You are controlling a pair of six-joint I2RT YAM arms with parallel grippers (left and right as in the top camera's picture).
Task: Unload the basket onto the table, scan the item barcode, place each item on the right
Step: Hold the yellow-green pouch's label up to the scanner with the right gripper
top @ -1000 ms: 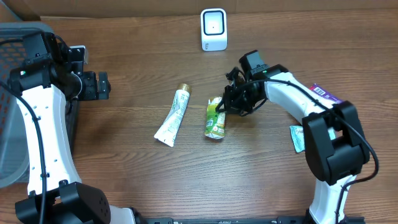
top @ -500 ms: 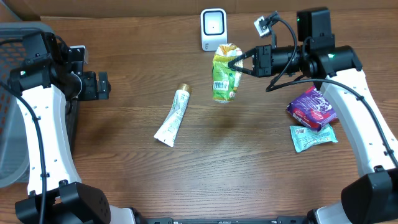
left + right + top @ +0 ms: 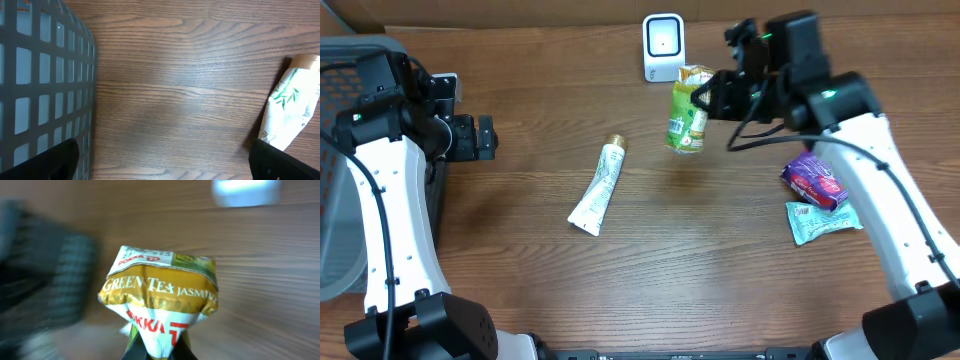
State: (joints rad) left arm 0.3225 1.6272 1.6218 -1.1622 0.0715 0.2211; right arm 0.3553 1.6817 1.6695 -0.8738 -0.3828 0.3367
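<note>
Pouch [image 3: 687, 110] of crinkled glossy film hangs above grained wooden table [image 3: 700, 280].

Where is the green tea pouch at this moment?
In overhead view, the green tea pouch hangs in the right gripper, just below the white scanner.
</note>
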